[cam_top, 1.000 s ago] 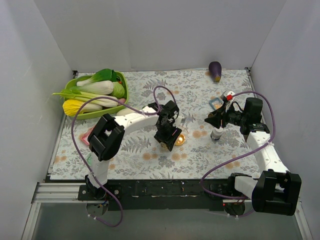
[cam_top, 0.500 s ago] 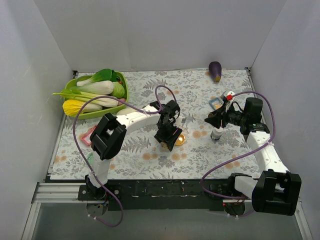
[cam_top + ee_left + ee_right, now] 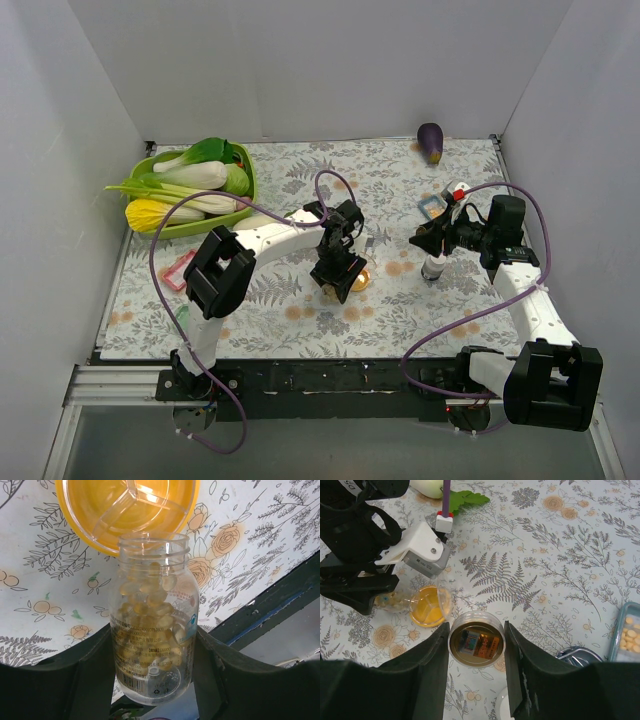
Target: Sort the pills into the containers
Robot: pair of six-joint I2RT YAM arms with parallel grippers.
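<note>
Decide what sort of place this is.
Probably a robot test cell: plain white walls box in a floral-patterned table, a white-and-black left arm and right arm are bolted at its near edge, and a green plastic tray holds vegetables.

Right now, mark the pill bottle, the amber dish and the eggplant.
pill bottle [image 3: 152, 630], left wrist view, on its labelled clear wall.
amber dish [image 3: 95, 505], left wrist view, on a bare compartment floor.
eggplant [image 3: 431, 141], top external view, on its purple body.
</note>
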